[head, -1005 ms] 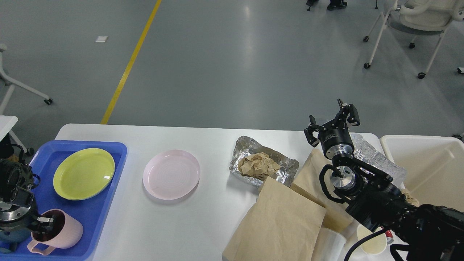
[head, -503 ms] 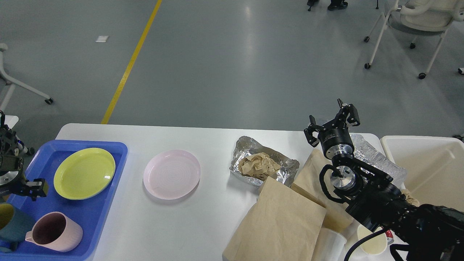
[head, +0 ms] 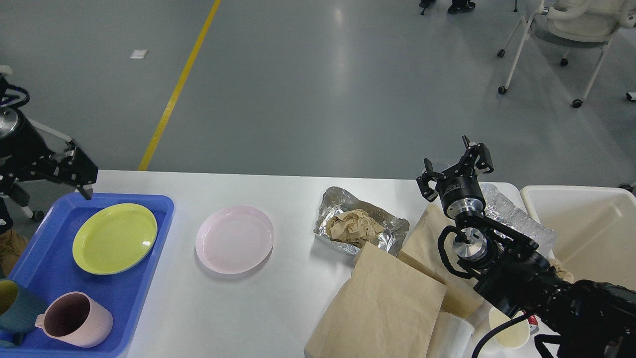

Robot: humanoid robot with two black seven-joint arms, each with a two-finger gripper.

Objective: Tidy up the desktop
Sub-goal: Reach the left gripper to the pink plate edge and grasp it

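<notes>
- Here the desktop (head: 278, 308) fills the lower part of the head view, its far edge running from left to right and its near edge cut off by the frame.
- The blue tray (head: 149, 278) sits at the desktop's left end, holding a yellow-green plate (head: 115, 238) toward its far side and a pink mug (head: 74, 318) with a dark teal cup (head: 12, 311) beside it at the near left corner.
- A pink plate (head: 234, 238) lies on the bare desktop just right of the tray, apart from it.
- Toward the far right, a crumpled foil sheet (head: 392, 231) holds a wad of brown paper (head: 354, 224); brown paper bags (head: 387, 303) lie against its near side and reach the near edge.
- An off-white bin (head: 586, 233) stands at the right end.
- A paper cup (head: 509, 332) shows near the right near edge, partly behind the right arm.
- The left gripper (head: 82, 174) hangs above the far left corner of the tray, its fingers apart with nothing between them.
- The right gripper (head: 458, 165) is raised over the far right part of the desktop, fingers spread wide and empty.
</notes>
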